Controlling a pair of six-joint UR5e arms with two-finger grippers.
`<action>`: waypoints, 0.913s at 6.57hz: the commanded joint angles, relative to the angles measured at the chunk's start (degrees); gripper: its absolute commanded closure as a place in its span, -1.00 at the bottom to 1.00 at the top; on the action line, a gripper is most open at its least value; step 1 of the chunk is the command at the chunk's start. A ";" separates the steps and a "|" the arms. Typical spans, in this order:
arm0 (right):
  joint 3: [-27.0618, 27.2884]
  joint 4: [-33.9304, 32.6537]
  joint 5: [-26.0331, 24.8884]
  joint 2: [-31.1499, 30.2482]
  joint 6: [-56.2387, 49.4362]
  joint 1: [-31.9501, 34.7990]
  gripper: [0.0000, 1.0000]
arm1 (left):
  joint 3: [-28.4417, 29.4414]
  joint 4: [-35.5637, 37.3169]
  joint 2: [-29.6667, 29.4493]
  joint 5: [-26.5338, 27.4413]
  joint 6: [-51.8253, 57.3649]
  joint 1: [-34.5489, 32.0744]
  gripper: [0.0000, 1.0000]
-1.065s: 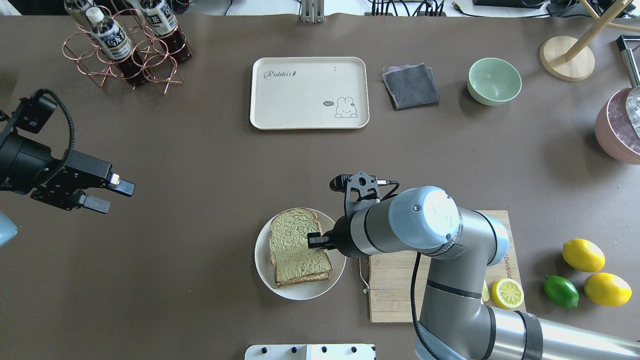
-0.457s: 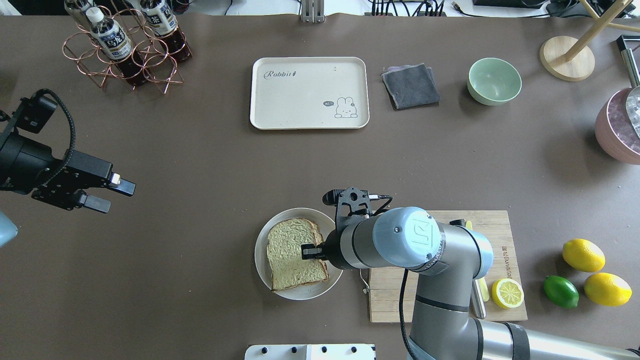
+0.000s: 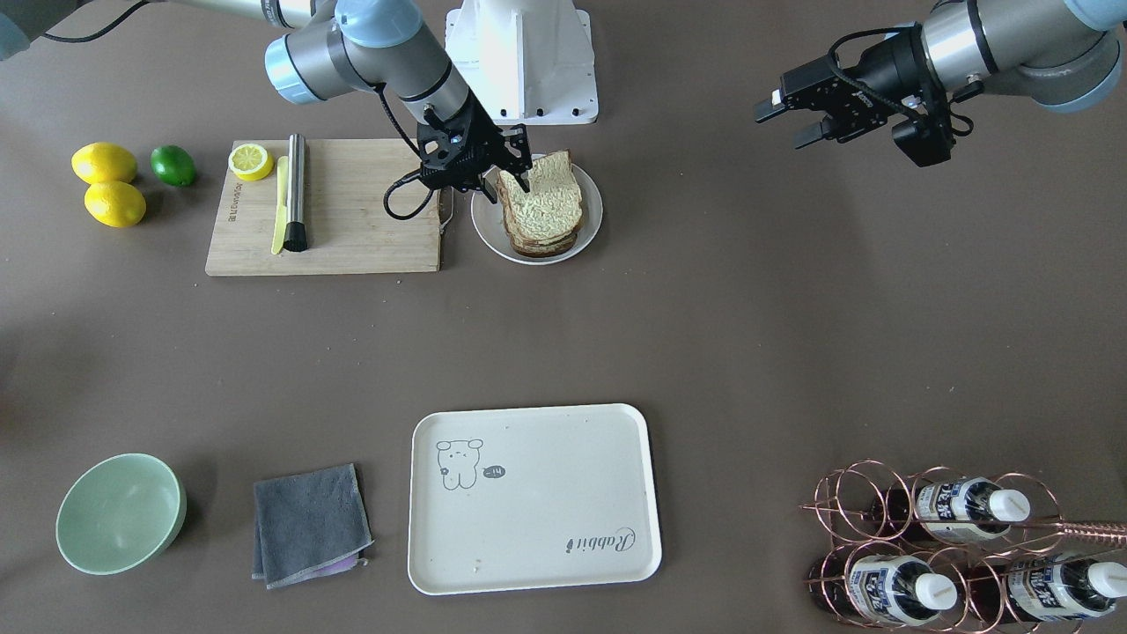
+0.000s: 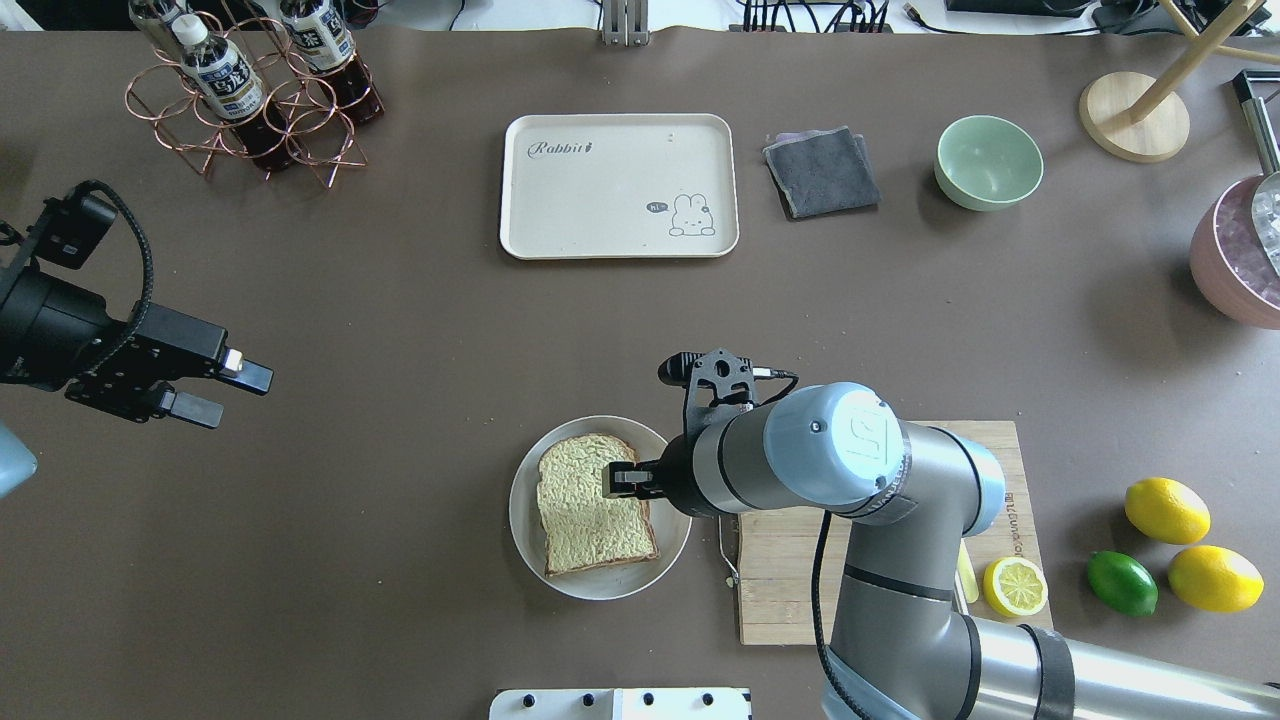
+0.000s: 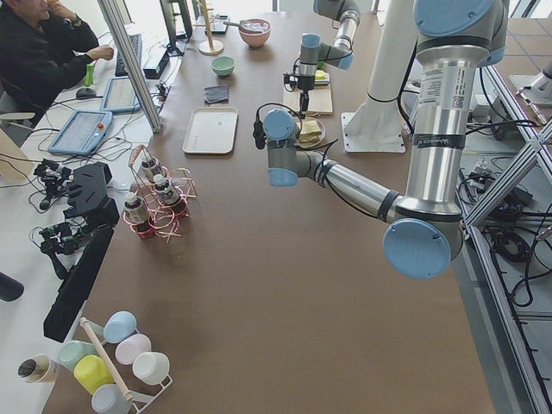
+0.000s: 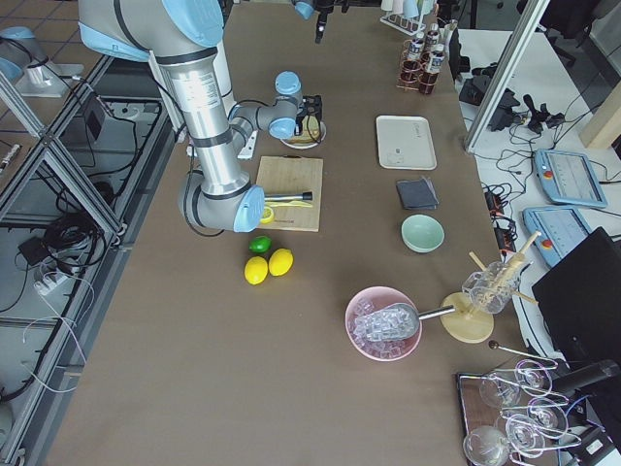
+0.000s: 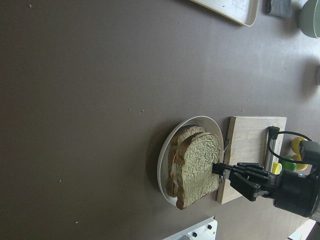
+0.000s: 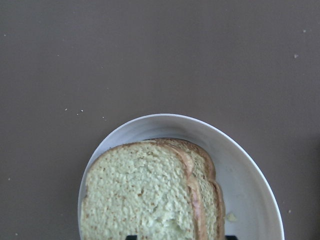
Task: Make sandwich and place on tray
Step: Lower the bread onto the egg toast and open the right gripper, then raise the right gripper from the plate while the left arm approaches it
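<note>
Brown-topped table (image 4: 400,330), tiled floor (image 6: 58,291)

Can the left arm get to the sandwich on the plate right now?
Probably yes. Only bare table lies between the left gripper and the plate. The right gripper hangs over the far edge of the sandwich, by the cutting board, so only that side is taken.
</note>
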 commanded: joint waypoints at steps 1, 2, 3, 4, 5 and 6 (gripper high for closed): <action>5.02 -0.21 6.09 -1.74 0.19 3.19 -1.00 | 0.23 0.00 -0.05 0.14 0.15 0.60 -0.96; 8.10 0.05 14.21 -3.93 0.01 7.99 -1.00 | 0.66 0.00 -0.05 0.14 0.15 0.96 -0.96; 8.57 0.14 22.56 -4.21 -0.34 13.17 -1.00 | 1.02 0.00 -0.05 0.14 0.15 1.13 -0.96; 8.57 0.23 28.56 -4.21 -0.60 17.57 -1.00 | 2.24 0.00 -0.05 0.83 0.15 1.83 -0.94; 8.66 0.23 31.58 -4.21 -0.69 20.23 -1.00 | 2.16 -0.09 0.03 3.89 0.50 3.49 -0.94; 8.57 0.23 34.04 -4.21 -1.30 22.69 -1.00 | 2.34 0.00 1.17 6.61 6.51 6.47 -0.95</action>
